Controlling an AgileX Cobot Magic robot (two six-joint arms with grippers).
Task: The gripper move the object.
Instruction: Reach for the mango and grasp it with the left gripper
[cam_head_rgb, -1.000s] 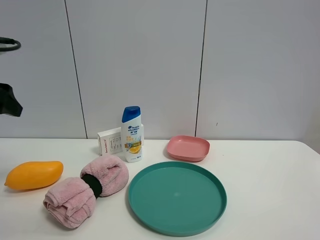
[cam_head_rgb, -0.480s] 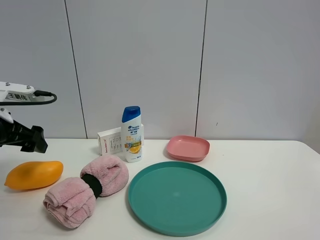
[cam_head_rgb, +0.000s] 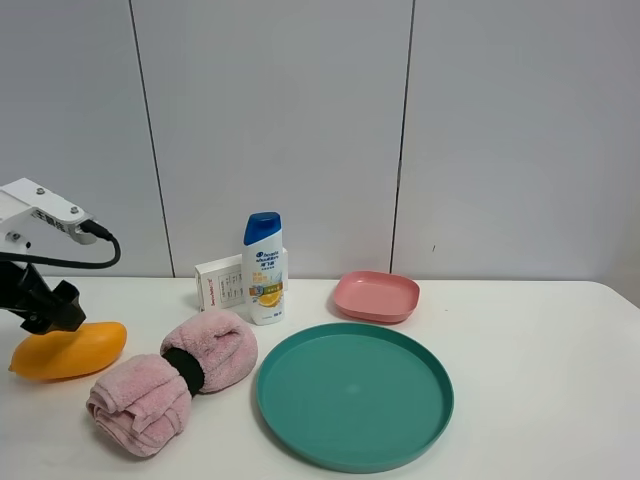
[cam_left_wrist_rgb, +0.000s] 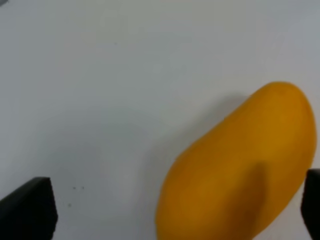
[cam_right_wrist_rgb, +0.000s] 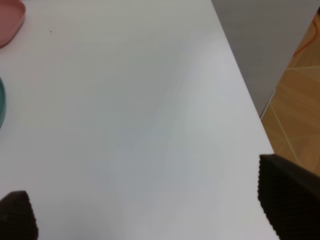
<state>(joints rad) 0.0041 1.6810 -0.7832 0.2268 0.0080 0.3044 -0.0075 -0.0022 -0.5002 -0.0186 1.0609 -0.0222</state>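
The orange-yellow mango (cam_head_rgb: 70, 350) lies on the white table at the far left, beside the rolled pink towel (cam_head_rgb: 170, 380). My left gripper (cam_head_rgb: 45, 305), black jaws under a white bracket with a black cable, hangs just above the mango's left end. In the left wrist view the mango (cam_left_wrist_rgb: 240, 170) sits towards the right of the space between the wide-open jaws of the left gripper (cam_left_wrist_rgb: 170, 212), without touching them. My right gripper (cam_right_wrist_rgb: 152, 210) is open and empty over bare table near the right edge. It does not show in the exterior view.
A teal round tray (cam_head_rgb: 355, 395) lies at the centre front, a pink dish (cam_head_rgb: 376, 296) behind it. A shampoo bottle (cam_head_rgb: 264, 268) and a small white box (cam_head_rgb: 220, 282) stand at the back. The table's right edge (cam_right_wrist_rgb: 245, 100) drops to the floor.
My left arm has come in from the left edge and dropped to just above the mango's left end. The mango and the other things have not moved.
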